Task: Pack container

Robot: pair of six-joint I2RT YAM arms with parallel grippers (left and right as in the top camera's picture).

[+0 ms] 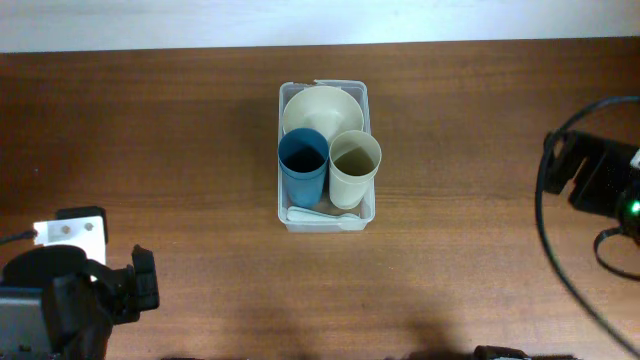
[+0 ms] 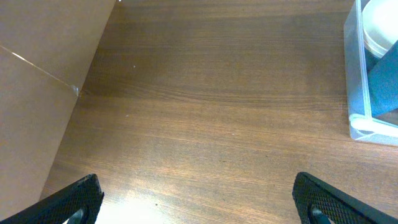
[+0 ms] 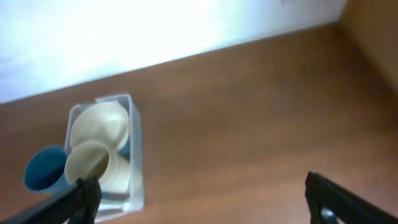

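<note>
The clear plastic container point(image 1: 285, 205) stands at the table's middle. It holds a cream bowl point(image 1: 320, 108) at the back, a blue cup point(image 1: 302, 165) and a cream cup point(image 1: 354, 165) upright in front, and a white utensil point(image 1: 318, 214) lying along its front end. The container also shows at the right edge of the left wrist view point(image 2: 357, 81) and at the lower left of the right wrist view point(image 3: 135, 155). My left gripper point(image 2: 199, 202) is open and empty above bare wood at the front left. My right gripper point(image 3: 202, 196) is open and empty, far right of the container.
The left arm point(image 1: 70, 295) sits at the front left corner and the right arm point(image 1: 600, 180) with its black cable at the right edge. A pale wall runs along the table's far edge point(image 1: 320, 20).
</note>
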